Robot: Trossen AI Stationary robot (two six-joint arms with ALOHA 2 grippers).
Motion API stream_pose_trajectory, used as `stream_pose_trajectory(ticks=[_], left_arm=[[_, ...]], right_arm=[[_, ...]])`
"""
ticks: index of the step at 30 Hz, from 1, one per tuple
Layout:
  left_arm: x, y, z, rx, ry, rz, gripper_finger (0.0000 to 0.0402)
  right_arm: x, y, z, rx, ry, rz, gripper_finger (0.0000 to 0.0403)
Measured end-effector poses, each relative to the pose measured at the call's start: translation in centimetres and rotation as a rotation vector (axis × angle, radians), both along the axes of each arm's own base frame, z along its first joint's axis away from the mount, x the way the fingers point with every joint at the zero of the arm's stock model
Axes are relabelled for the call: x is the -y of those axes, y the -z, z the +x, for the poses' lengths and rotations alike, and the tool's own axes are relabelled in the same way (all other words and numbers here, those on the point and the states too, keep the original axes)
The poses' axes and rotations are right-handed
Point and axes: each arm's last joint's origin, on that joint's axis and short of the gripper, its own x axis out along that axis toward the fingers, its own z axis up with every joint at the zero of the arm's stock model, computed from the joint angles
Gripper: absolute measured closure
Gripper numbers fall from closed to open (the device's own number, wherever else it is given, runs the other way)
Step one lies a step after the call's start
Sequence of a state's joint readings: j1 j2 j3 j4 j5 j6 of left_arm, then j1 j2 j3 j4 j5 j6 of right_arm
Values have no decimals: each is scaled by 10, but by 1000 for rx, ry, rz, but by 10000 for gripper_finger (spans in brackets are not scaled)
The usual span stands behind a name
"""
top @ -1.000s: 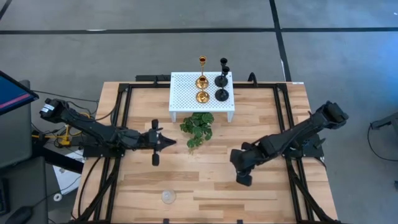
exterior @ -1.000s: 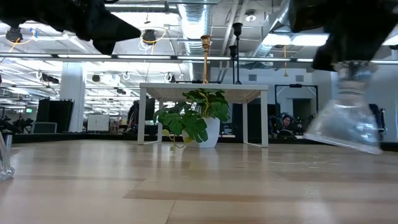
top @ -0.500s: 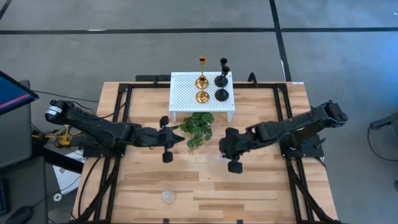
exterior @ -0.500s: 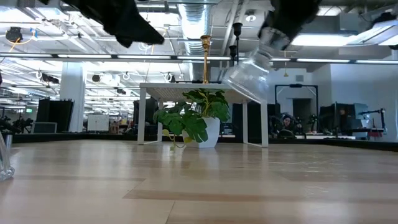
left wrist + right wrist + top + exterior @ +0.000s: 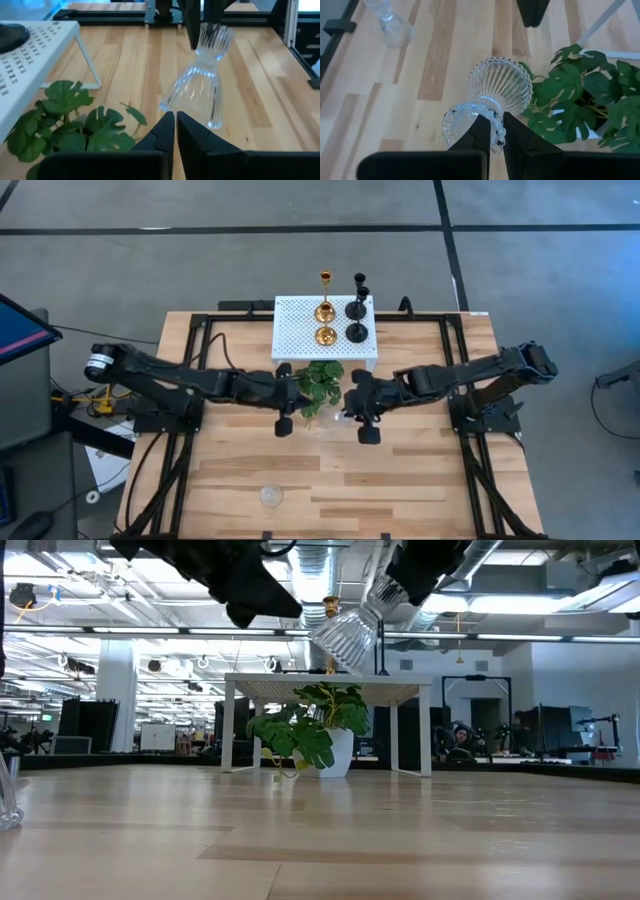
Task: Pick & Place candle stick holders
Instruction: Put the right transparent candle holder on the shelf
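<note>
— Holding anything on the right?
— Yes. The right gripper has its jaws clamped on the top rim of a clear glass holder, carried tilted in the air above the worktop, just right of the plant.
— And the left gripper?
— Jaws together, nothing in them. It hangs just left of the plant, pointing at the glass holder; the two grippers face each other across the leaves.
— Where are the others?
— Four stand on the white stand at the far middle: two gold holders to the left, two black ones to the right.
— Any more glass?
— One, a second clear holder, upright on the near left of the worktop, well apart from both arms.
</note>
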State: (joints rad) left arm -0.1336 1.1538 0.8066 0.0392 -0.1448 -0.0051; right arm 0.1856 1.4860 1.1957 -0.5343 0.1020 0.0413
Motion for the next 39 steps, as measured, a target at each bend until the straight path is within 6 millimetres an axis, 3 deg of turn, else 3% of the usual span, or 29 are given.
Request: stream_pose_trajectory(ticks=[16,22,29,39], left_arm=[[8,-4,38,25,63,15,214],[10,-3,48,20,65,15,171],[14,4,68,6,106,4,149],[15,4,79,23,103,2,166]], right_arm=[[8,0,6,30,-19,0,390],[8,-1,7,48,-24,1,390],[10,-2,8,53,-26,0,390],[10,-3,8,63,-23,-1,390]])
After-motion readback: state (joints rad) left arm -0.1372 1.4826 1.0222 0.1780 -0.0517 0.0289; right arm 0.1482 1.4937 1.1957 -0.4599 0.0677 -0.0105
